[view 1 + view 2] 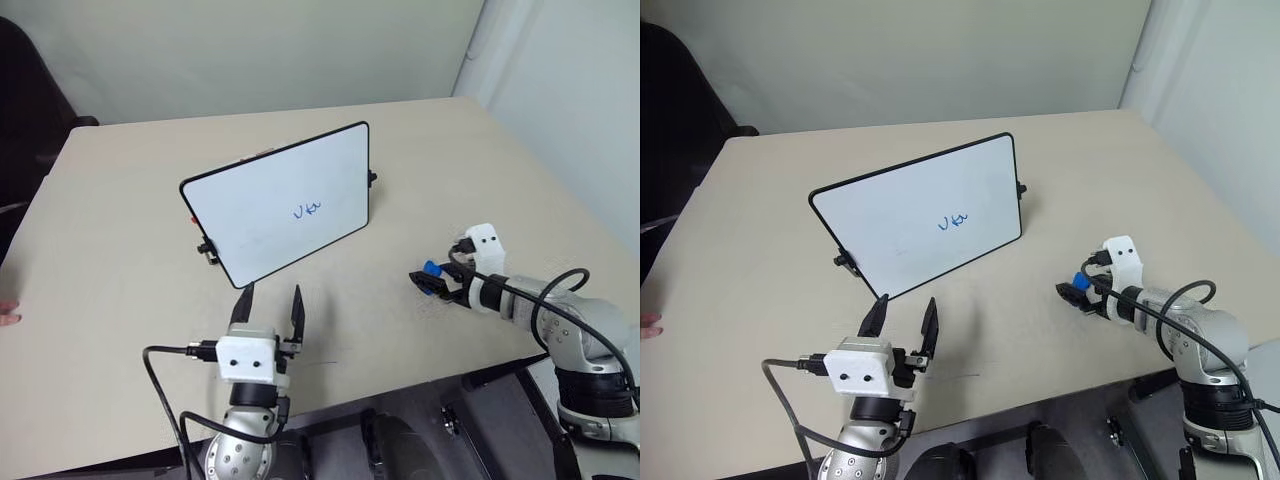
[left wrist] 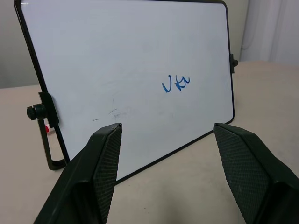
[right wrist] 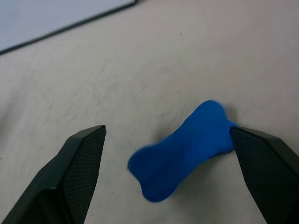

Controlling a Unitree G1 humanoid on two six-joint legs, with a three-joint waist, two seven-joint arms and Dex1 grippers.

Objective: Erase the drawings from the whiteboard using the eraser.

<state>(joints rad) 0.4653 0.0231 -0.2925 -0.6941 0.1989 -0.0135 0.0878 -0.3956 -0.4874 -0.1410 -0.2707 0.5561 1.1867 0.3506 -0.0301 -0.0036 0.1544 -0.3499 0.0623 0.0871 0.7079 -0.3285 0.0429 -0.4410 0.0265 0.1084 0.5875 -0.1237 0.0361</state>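
A beige table (image 1: 120, 220) is seen, with the whiteboard (image 1: 260, 210) propped on it, tilted back on black clip feet. A small blue scribble, the drawings (image 1: 307, 210), is marked on the board right of its middle and a little below it.

The left gripper (image 1: 270, 305) is held above the table just in front of the board's lower edge, pointed at the board. Its fingers (image 2: 105, 163) are spread wide apart and nothing is held between them.

The right gripper (image 1: 428, 280) is lowered to the table well to the right of the board. Its jaws are fully spread. The eraser (image 3: 184, 149), a blue block pinched at the middle, is lying on the table between the fingers; one end is touching or nearly touching one finger, and it is not gripped.
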